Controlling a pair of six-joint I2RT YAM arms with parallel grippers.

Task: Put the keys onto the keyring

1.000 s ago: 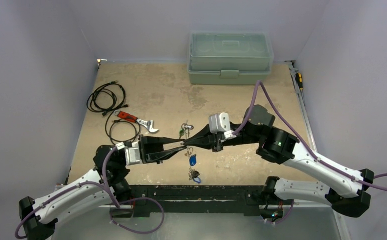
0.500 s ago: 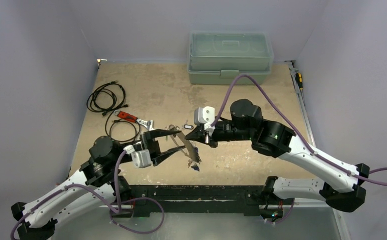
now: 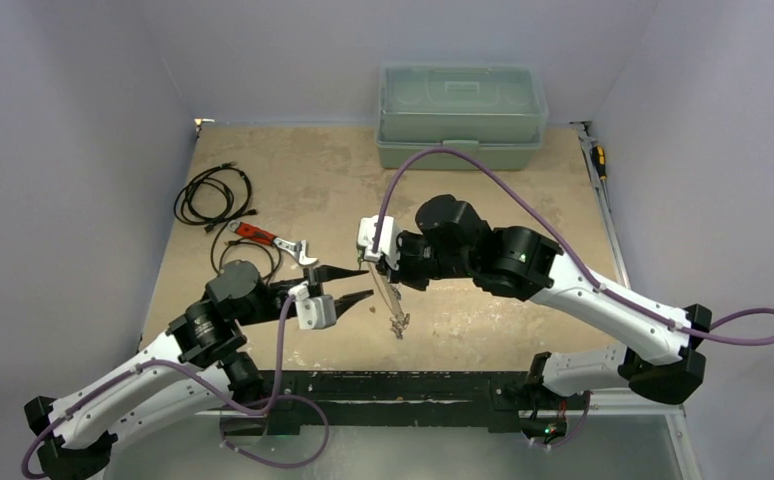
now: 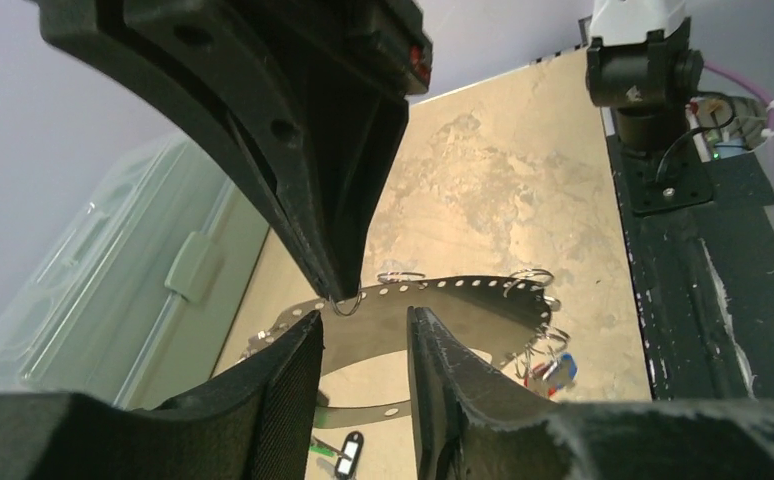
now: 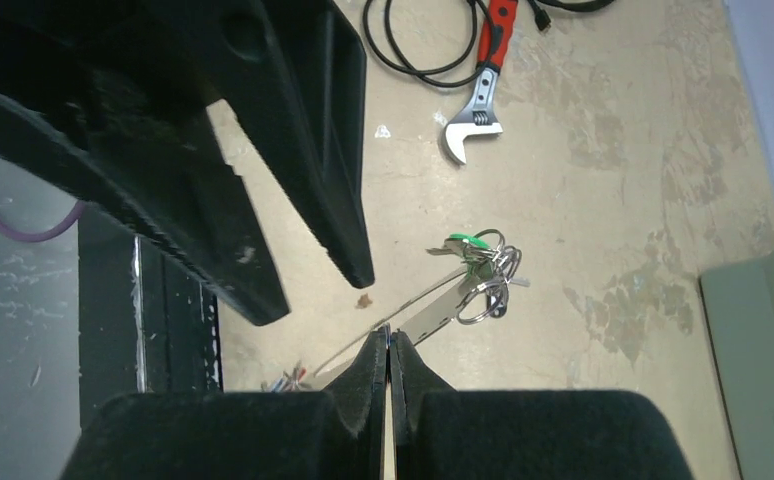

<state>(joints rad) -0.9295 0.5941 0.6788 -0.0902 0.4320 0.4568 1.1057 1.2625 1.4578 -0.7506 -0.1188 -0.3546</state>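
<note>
Between fingertips of the right hand (image 5: 388,342), pressed tight together, the keyring (image 4: 463,288) is pinched by a small wire ring on its edge and held up off the counter (image 3: 523,220), near front centre. It is seen as a curved grey band with small holes, hanging down from the grip. Several keys (image 4: 548,366) with red and blue heads are bunched on small rings at its lower end; whether the counter is touched by them cannot be told. One green-headed key (image 5: 466,242) is seen among rings on the band too. Just beside the keyring the left hand (image 3: 361,284) is held with fingers apart, nothing gripped, tips pointed at the right hand. Further left, a red-handled wrench (image 3: 275,241) and coiled black cables (image 3: 213,195) are laid on the counter. At the far edge a green toolbox (image 3: 461,105) is set
</note>
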